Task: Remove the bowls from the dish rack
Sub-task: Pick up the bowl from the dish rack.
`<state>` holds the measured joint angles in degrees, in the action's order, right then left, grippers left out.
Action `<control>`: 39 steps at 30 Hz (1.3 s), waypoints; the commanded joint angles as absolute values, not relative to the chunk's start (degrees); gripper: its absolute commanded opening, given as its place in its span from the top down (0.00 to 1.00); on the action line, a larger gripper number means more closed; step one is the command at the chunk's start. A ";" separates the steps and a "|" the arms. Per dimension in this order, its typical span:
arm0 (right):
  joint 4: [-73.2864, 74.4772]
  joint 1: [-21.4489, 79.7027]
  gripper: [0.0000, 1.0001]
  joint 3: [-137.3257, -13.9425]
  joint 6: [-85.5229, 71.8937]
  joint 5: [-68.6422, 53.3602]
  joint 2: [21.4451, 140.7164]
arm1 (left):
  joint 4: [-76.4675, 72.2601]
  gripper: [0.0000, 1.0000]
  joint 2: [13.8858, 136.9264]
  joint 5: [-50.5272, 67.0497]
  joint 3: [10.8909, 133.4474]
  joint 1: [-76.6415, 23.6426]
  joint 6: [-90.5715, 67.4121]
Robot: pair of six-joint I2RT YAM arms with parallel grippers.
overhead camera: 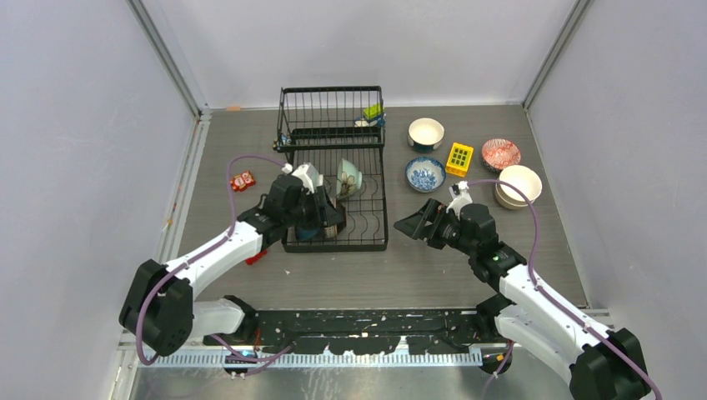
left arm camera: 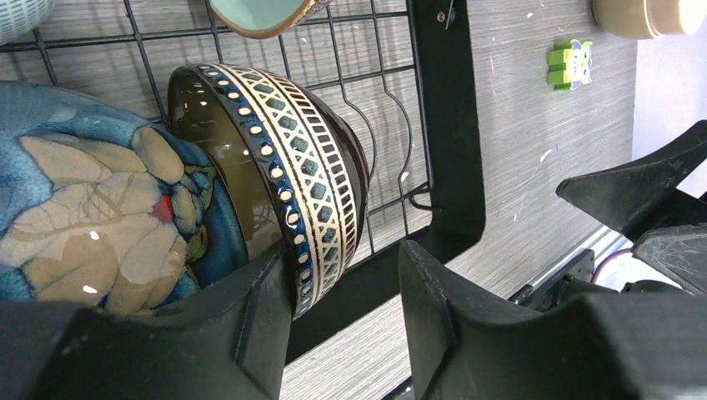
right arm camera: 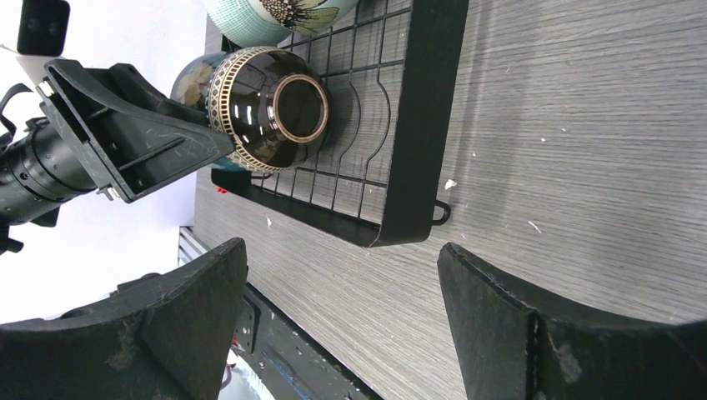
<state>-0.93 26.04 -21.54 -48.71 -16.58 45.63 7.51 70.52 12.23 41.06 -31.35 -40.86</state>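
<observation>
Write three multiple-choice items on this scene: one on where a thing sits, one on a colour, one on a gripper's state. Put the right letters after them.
1. Where is the yellow block?
A. Inside a white bowl
B. Stacked on a red toy
C. On the table, between the blue-and-white bowl and the red-patterned bowl

2. What colour is the racked bowl whose rim the left gripper straddles?
A. Dark brown with a patterned cream-and-teal band
B. Plain white
C. Plain yellow

3. How do the jaws of the right gripper stand?
A. Shut on a bowl
B. Open, holding nothing
C. Shut on a block

Answers:
1 C: the top view shows it on the table between those two bowls.
2 A: the left wrist view shows the band close up.
3 B: the right wrist view shows only table between the jaws.
</observation>
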 commanded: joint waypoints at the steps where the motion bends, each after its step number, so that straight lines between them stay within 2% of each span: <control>1: -1.63 26.20 0.12 -22.25 -47.90 -16.00 44.31 | 0.27 0.53 70.85 17.54 40.55 -31.84 -40.61; 21: -2.28 26.23 0.12 -21.27 -47.87 -15.82 45.42 | -7.52 0.79 71.53 19.34 36.76 -29.98 -42.28; 31: -2.54 26.22 0.12 -21.38 -47.56 -15.82 46.21 | -10.10 1.00 71.02 19.94 35.10 -29.53 -43.04; 39: -2.94 26.22 0.12 -21.27 -47.37 -15.90 46.69 | -14.36 1.00 68.20 20.74 32.59 -29.44 -44.01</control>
